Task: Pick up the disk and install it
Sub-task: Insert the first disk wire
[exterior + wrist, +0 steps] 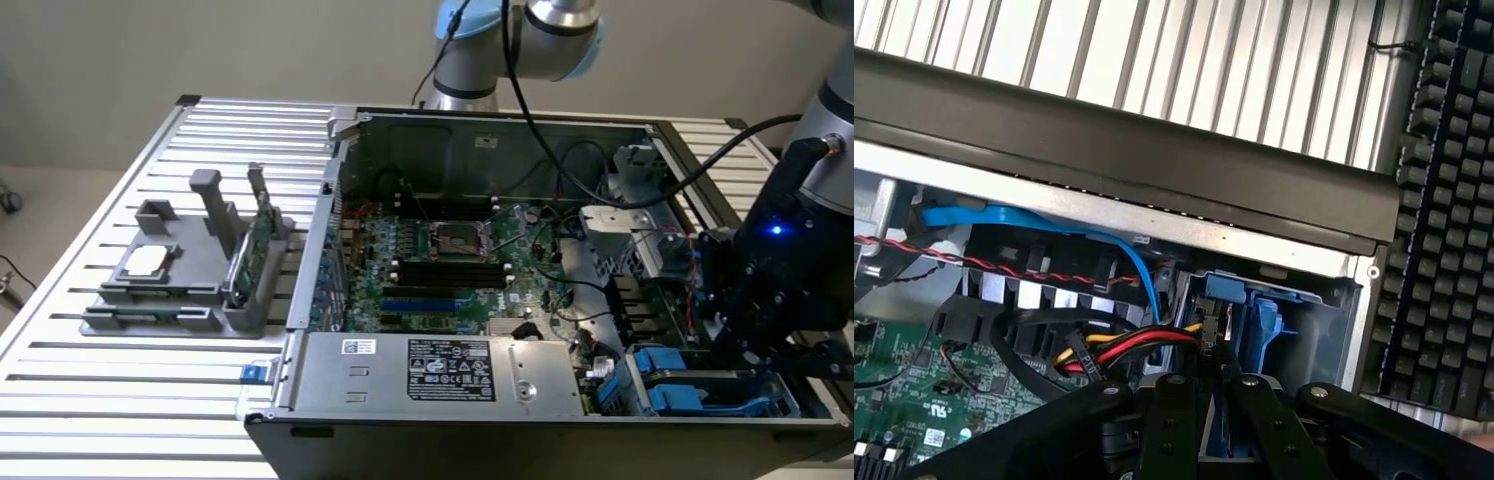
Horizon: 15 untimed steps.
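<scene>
On the slatted metal workbench point(120, 400), toward the exterior view's left, a grey plastic parts stand point(180, 290) keeps spare components sorted: a small square silver chip point(144, 262) lies flat in its tray, and a thin green circuit card point(254, 250) stands on edge in a slot beside it, apparently parked where an arm can reach them. At the centre, an opened black desktop computer case point(534, 420) lies on its side with its panel off, exposing the green motherboard point(441, 260) and, along its near edge, a silver boxed power supply point(441, 370) bearing a printed label. Toward the exterior view's right, the arm's black gripper point(761, 330) reaches down into the case's drive-bay corner, where blue plastic drive carriers point(681, 385) sit in their bays. The wrist view shows its dark linkage arms point(1254, 420) drawn narrow above a blue carrier point(1254, 310), just beside a bundle of red, yellow and black power cables point(1114, 350). Whether they are gripping that carrier cannot be told, and the disk's silver face is hidden, though it likely sits within this blue frame.
</scene>
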Available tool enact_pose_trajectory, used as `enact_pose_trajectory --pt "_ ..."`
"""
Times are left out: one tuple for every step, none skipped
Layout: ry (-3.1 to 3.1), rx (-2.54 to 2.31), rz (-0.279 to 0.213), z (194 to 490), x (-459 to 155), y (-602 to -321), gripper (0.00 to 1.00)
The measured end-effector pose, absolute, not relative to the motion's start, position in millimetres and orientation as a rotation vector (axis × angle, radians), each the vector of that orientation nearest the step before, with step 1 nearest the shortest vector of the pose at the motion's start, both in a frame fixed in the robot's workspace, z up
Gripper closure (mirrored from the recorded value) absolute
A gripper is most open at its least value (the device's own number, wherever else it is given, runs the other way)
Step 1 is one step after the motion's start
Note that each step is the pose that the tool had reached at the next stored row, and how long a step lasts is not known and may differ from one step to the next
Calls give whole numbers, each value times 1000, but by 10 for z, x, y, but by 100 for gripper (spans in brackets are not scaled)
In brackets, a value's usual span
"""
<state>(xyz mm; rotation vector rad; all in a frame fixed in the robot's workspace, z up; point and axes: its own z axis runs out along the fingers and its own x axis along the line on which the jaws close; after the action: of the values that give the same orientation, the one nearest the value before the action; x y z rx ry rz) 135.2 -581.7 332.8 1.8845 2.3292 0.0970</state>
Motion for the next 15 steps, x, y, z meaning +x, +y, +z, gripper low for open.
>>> enact_pose_trajectory --pt "2327 1886 95 3328 1350 -5814 81" --pt "2324 1887 94 3327 1347 -5811 81" --pt "2322 1888 93 3326 1344 -5807 81" --pt "2320 1889 92 3326 1341 -5801 81" --pt "2319 1890 91 3326 1338 -5796 81" --pt "2317 1890 90 3325 1337 -5789 81" --pt "2315 1891 89 3325 1337 -5780 81" --pt "2314 1892 88 3324 1337 -5771 81" --pt "2312 1893 87 3324 1336 -5762 81" --pt "2310 1894 86 3323 1336 -5753 81" --pt "2308 1895 85 3321 1336 -5747 81" --pt "2305 1896 83 3318 1336 -5745 81" --pt "2301 1899 81 3315 1336 -5744 81" --pt "2295 1902 77 3315 1336 -5744 81" --pt "2290 1905 74 3316 1336 -5744 81"
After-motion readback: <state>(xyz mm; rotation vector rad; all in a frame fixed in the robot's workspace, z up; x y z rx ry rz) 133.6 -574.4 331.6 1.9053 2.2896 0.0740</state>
